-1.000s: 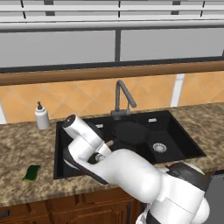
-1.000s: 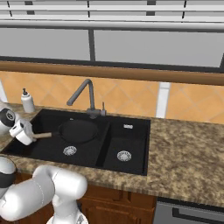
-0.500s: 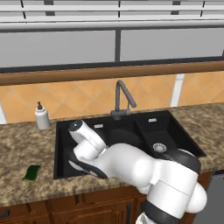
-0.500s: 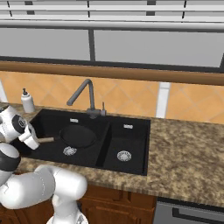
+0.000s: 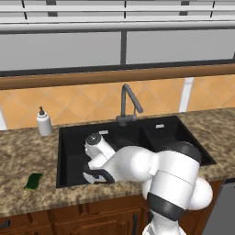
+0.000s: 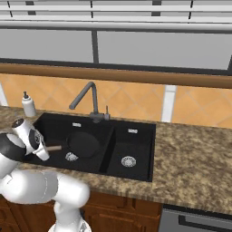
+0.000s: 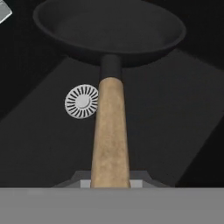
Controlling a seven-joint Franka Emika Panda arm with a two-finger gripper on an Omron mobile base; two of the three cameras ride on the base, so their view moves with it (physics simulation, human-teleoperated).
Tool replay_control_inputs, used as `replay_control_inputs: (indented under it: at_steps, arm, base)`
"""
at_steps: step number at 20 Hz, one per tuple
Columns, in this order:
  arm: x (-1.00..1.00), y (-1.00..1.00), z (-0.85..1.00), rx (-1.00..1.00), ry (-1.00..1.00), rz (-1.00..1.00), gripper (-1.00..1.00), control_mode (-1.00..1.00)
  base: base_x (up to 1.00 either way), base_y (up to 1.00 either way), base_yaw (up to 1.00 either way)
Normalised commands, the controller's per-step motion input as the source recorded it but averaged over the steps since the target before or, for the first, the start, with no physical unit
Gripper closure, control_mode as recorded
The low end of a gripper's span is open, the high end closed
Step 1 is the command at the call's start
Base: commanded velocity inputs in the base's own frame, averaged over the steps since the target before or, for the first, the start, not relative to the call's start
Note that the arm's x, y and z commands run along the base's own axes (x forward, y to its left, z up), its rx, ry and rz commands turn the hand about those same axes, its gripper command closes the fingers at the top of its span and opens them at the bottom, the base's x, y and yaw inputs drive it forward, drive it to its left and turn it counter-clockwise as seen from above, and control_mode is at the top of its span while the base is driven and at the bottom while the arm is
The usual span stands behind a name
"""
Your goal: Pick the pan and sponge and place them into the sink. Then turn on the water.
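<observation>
The black pan [image 6: 84, 144] hangs low inside the larger left bowl of the black sink [image 6: 110, 146]. Its light wooden handle [image 6: 53, 147] points left toward my hand. My gripper [image 6: 41, 152] is shut on the end of that handle. In the hand view the handle [image 7: 110, 131] runs straight up from my gripper [image 7: 110, 183] to the pan [image 7: 109, 30], with the bowl's silver drain [image 7: 82, 101] below it. In the left base view my arm covers the pan and much of the sink [image 5: 158, 137]. The green sponge [image 5: 33, 180] lies flat on the counter left of the sink. No water comes from the faucet [image 6: 88, 97].
A white soap dispenser [image 5: 44, 122] stands on the counter behind the sink's left corner. The dark gooseneck faucet [image 5: 128, 103] rises behind the divider, its spout over the left bowl. The right bowl has its own drain [image 6: 128, 161]. Speckled counter stretches to the right.
My hand has moved down and toward the sink, and the pan held in it has sunk lower into the left bowl. The sponge has not moved.
</observation>
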Motion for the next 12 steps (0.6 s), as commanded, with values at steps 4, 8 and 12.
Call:
replay_control_inputs:
  at_steps: [4,8,12]
  arm:
    - [0.59,-0.01,-0.23,0.04,-0.01,-0.01,1.00,-1.00]
    - [0.61,0.00,-0.08,0.01,0.00,-0.06,1.00,-1.00]
    - [0.62,0.01,0.00,0.00,0.05,-0.11,1.00,-1.00]
  base:
    - [0.00,0.00,0.00]
    - [0.00,0.00,0.00]
    - [0.00,0.00,0.00]
